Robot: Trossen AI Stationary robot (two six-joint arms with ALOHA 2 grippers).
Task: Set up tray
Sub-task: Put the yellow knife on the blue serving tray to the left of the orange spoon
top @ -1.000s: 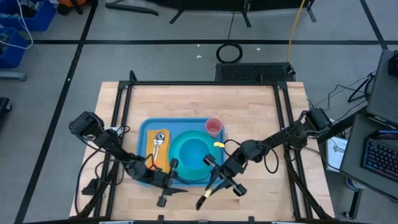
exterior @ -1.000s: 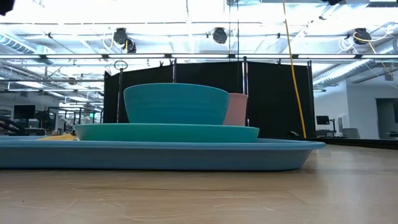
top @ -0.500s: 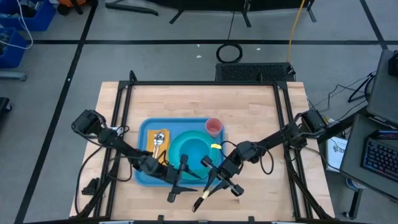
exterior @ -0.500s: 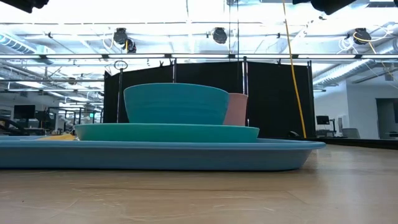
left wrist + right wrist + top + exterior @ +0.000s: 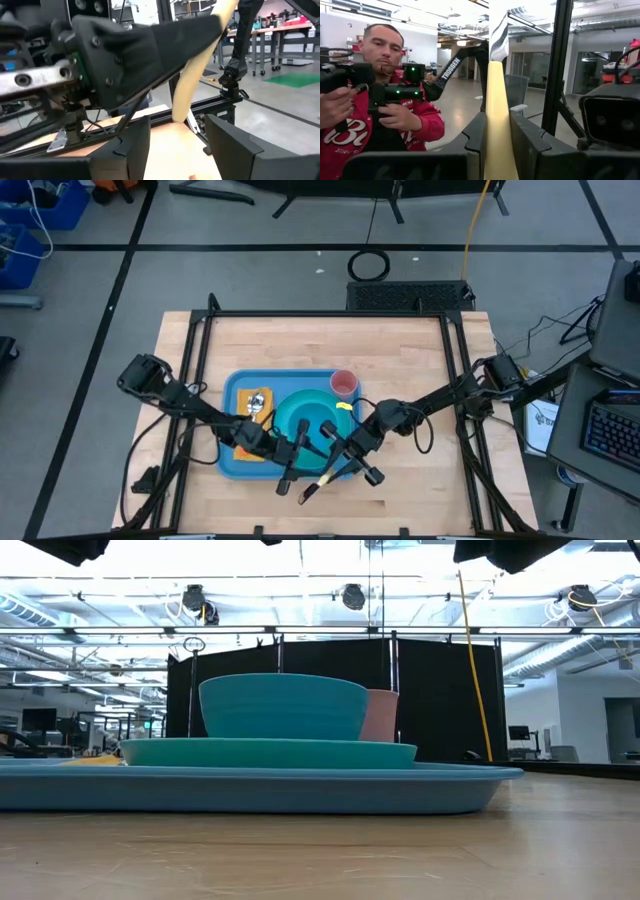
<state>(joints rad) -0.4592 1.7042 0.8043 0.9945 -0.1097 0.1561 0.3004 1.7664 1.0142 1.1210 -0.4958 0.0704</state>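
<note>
Tray (image 5: 232,392) first: light blue, sitting on the wooden table (image 5: 420,380) toward its near-left part, loaded and flat.

Right gripper (image 5: 322,477) has its 2 fingers (image 5: 475,137) pinched tight on a pale yellow utensil handle (image 5: 496,115); the utensil's working end is blurred in the right wrist view, so fork or knife, can't say. From above, that gripper hangs just past the tray's near edge, the utensil's metal end poking toward the table front.

Left gripper (image 5: 287,476) sits right beside it, jaws parted with nothing between them; its fingers (image 5: 134,145) frame bare tabletop, and the same yellow handle (image 5: 192,82) crosses just ahead.

On the tray: a teal bowl (image 5: 283,707) on a teal plate (image 5: 268,752), a pink cup (image 5: 343,384) at the far corner, a spoon (image 5: 255,404) on an orange napkin (image 5: 243,450), half hidden under the left arm.

Low view catches neither gripper, only dark arm edges up top.

A person (image 5: 390,100) in red holds a dark device beyond the table.
</note>
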